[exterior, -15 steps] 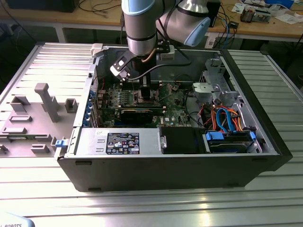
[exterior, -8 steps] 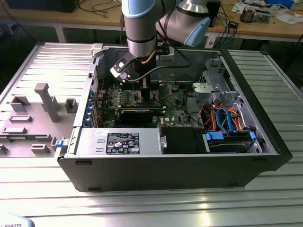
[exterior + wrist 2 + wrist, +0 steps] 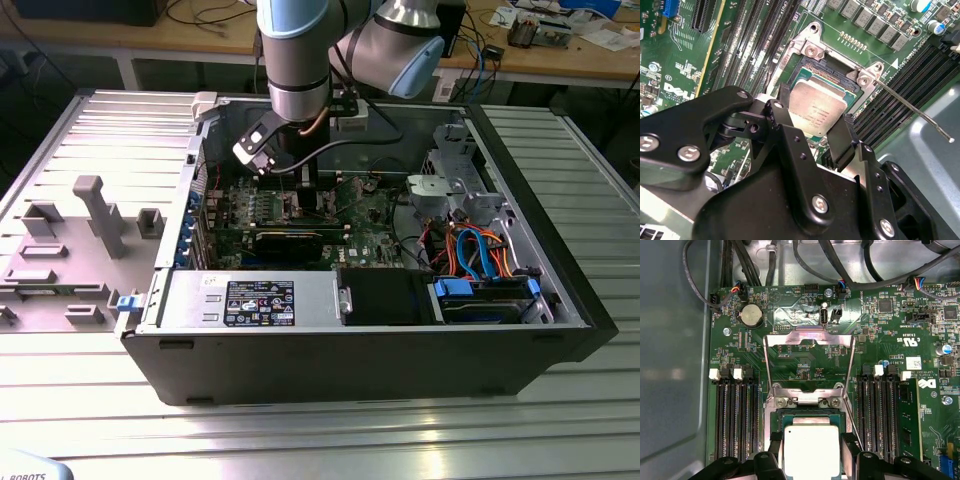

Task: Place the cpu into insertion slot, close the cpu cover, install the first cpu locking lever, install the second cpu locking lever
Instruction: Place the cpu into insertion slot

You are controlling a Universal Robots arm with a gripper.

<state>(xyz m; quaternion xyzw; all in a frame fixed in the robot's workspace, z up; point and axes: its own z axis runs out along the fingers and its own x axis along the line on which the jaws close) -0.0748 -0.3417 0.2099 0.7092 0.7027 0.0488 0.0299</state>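
Observation:
The cpu (image 3: 818, 111) (image 3: 811, 449), a small square chip with a silvery top, sits level over the insertion slot (image 3: 826, 68) (image 3: 810, 412), at or just above its dark centre. My gripper (image 3: 812, 116) (image 3: 811, 446) is shut on it, one black finger (image 3: 783, 97) against each opposite edge. The cpu cover (image 3: 810, 336), a thin silvery frame, is flipped back open beyond the socket. A thin wire locking lever (image 3: 912, 109) stands raised beside the socket. In the exterior view the gripper (image 3: 308, 195) reaches down into the open computer case onto the green board.
Long black memory slots (image 3: 735, 415) (image 3: 880, 415) flank the socket on both sides. A black expansion card (image 3: 290, 240), a power supply (image 3: 250, 300) and a drive bay with orange and blue cables (image 3: 480, 255) fill the case. A grey fixture plate (image 3: 80, 230) lies at the exterior view's left.

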